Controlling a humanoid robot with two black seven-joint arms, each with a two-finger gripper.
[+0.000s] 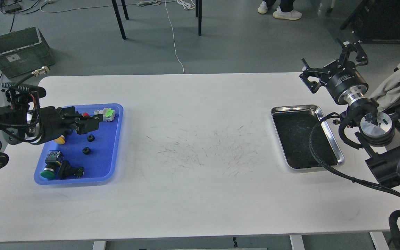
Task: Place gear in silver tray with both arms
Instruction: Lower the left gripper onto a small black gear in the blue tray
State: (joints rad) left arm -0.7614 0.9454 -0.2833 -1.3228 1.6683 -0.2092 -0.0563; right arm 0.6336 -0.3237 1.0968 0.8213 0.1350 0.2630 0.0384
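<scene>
Two small black gears (90, 138) (86, 150) lie in the blue plastic tray (107, 157) at the table's left. My left gripper (92, 124) is still well above that tray's far part, just beyond and left of the upper gear, fingers apart and empty. The silver tray (295, 107) stands empty at the table's right. My right gripper (328, 62) is open and empty, raised beyond the silver tray's far right corner, near the table's back edge.
The blue tray also holds a yellow button (59, 140), a green button (48, 173), a black switch (69, 170), a grey-green switch (105, 113) and a partly hidden red button (85, 114). My right arm's cable (319, 159) crosses the silver tray's right rim. A grey crate (17, 48) stands on the floor.
</scene>
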